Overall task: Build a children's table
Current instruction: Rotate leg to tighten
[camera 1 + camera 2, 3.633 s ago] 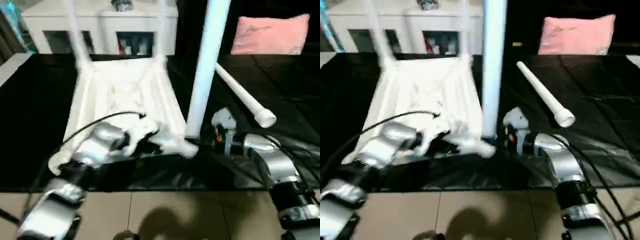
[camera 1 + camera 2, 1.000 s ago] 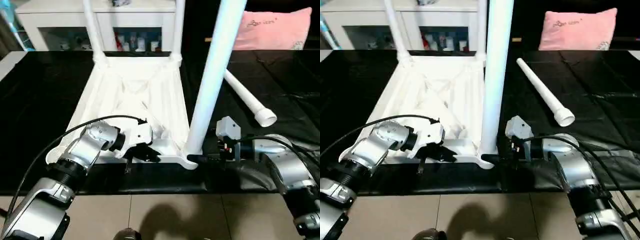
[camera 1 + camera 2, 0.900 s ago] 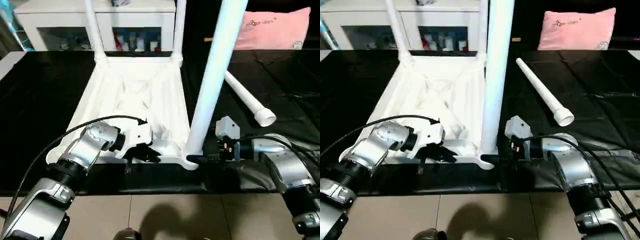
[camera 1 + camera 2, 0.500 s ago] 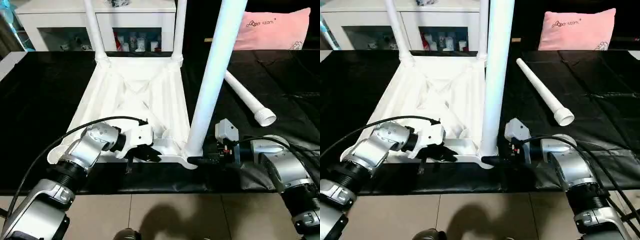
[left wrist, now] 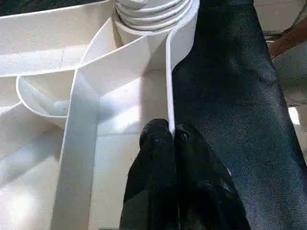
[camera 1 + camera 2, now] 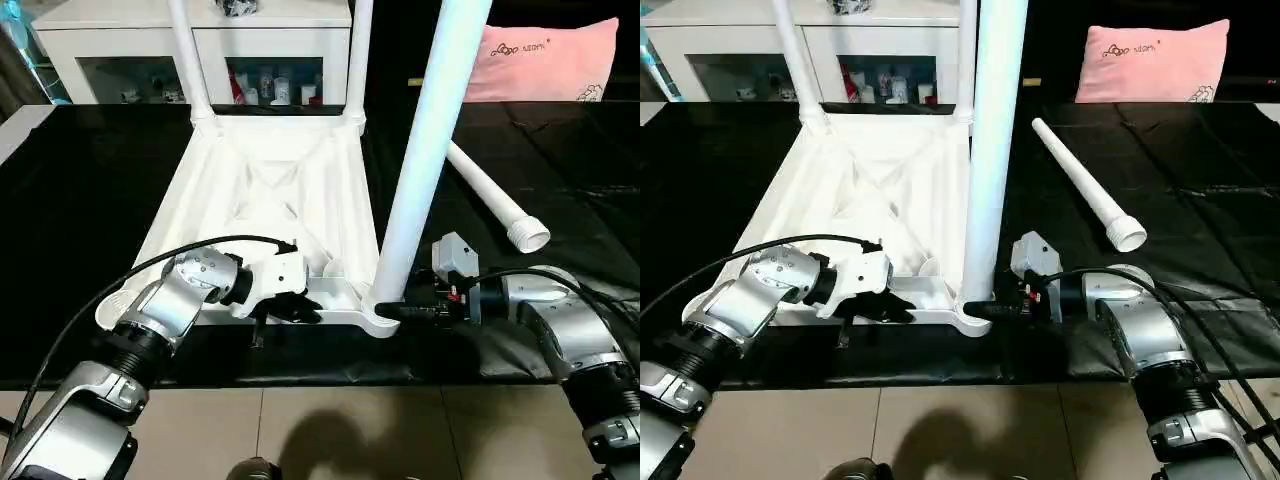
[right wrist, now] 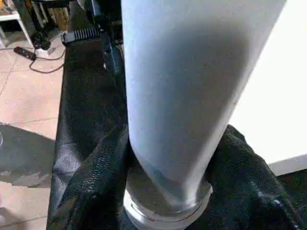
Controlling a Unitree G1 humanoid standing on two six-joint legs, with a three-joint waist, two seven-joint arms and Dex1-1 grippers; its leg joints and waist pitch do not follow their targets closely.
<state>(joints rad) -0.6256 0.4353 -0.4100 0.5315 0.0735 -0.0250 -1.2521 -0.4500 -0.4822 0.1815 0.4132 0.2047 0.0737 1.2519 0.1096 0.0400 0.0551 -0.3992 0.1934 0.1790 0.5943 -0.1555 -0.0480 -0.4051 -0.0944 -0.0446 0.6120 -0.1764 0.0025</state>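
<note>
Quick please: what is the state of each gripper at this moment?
Left gripper: shut on the tabletop rim.
Right gripper: shut on the standing leg, near its base.

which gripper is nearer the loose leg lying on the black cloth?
Right. The right gripper is closed around the base of the upright leg, just across from the loose leg. The left gripper pinches the tabletop rim, farther away.

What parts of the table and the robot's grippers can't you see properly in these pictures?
- Standing leg: its upper end is cut off by the left eye view's edge.
- Near-left corner socket: hidden behind the silver forearm.
- Right gripper: fingertips wrap behind the leg in the right wrist view.
- Cabinet contents: too small.
</note>
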